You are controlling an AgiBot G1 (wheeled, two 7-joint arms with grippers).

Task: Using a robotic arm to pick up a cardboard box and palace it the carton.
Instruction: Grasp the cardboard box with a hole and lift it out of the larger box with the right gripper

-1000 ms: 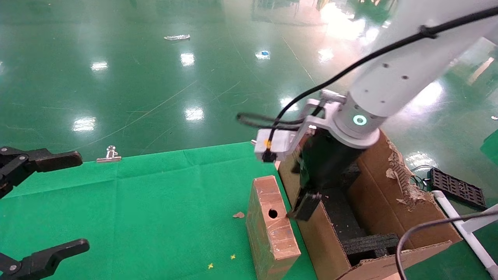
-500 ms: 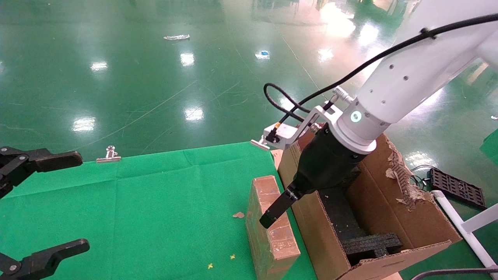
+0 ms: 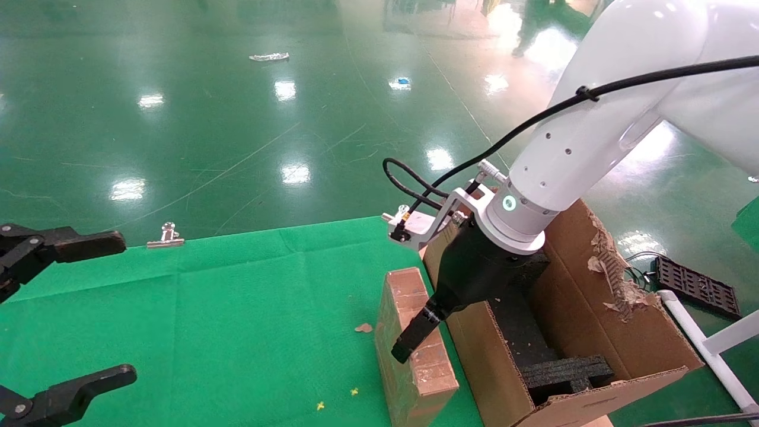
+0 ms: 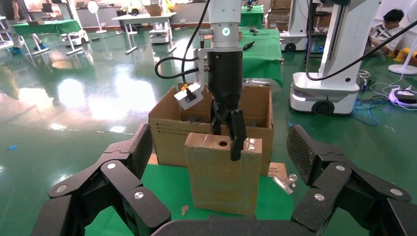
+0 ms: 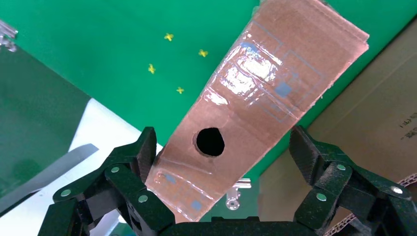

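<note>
The slim cardboard box (image 3: 436, 370) stands on edge on the green cloth, with the round hole in its narrow top face, right beside the carton (image 3: 628, 332). My right gripper (image 3: 418, 344) on the white arm is open and straddles the box's top face. One finger hangs down the box's broad side that faces away from the carton. In the right wrist view the box (image 5: 265, 88) lies between the spread fingers (image 5: 142, 157), with the hole at the middle. The left wrist view shows the box (image 4: 221, 182), the carton (image 4: 167, 140) and my right gripper (image 4: 226, 140) over the box.
My left gripper (image 3: 127, 307) is open and parked at the table's left edge. Black foam blocks (image 3: 566, 370) lie inside the carton. A metal binder clip (image 3: 168, 235) sits at the cloth's far edge. A cardboard scrap (image 3: 363, 327) lies left of the box. A black tray (image 3: 697, 284) lies on the floor.
My right gripper has come down a little, astride the slim box's top. The box and the left gripper have not moved.
</note>
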